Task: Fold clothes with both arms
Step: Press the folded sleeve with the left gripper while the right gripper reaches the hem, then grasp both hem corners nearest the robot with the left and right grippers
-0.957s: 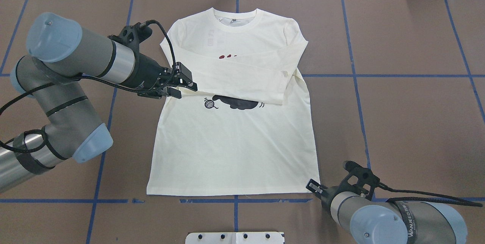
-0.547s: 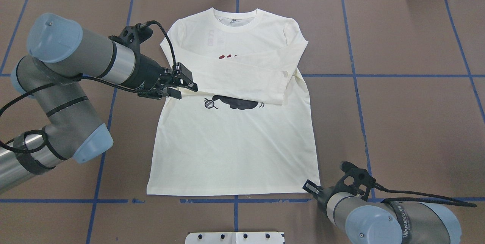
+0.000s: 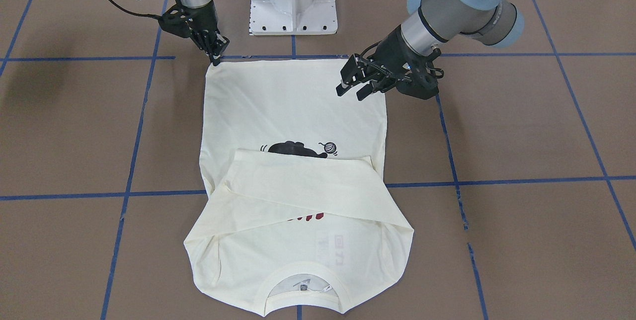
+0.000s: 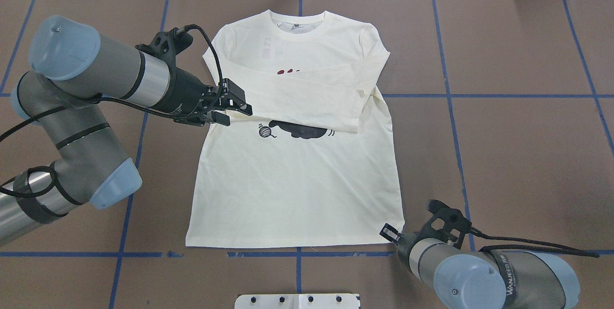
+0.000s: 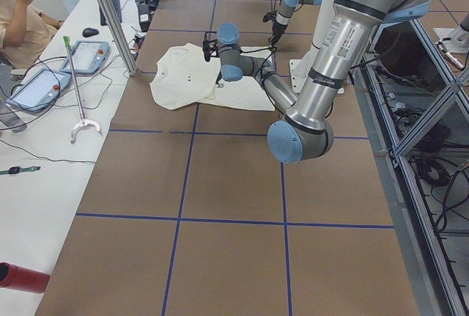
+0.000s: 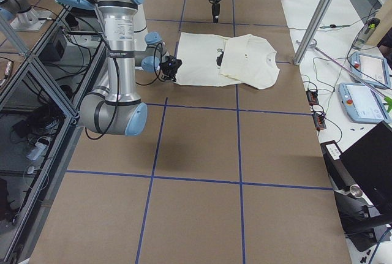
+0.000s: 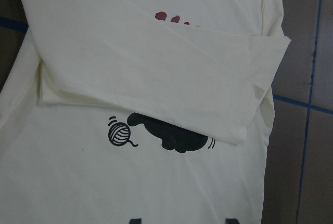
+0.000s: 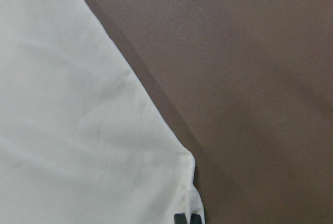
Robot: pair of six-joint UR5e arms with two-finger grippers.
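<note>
The T-shirt (image 4: pixel 297 194) lies flat on the table (image 4: pixel 503 155); it looks soft and light, so I'd pinch its hem corners. The left gripper (image 4: pixel 235 113) hovers wide over it. The right gripper (image 4: pixel 389 233) sits narrow at one corner, hold unclear.

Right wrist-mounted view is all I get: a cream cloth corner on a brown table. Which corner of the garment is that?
Observer: The hem corner of the long-sleeved T-shirt on the robot's right side; the right claw has its tips at it.
Operator: Are the sleeves folded in?
Observer: Yes, both sleeves lie crossed over the chest, partly hiding the black cat print.
Operator: And the left claw?
Observer: The left claw hangs above the shirt's edge on the robot's left, jaws open, holding nothing.
</note>
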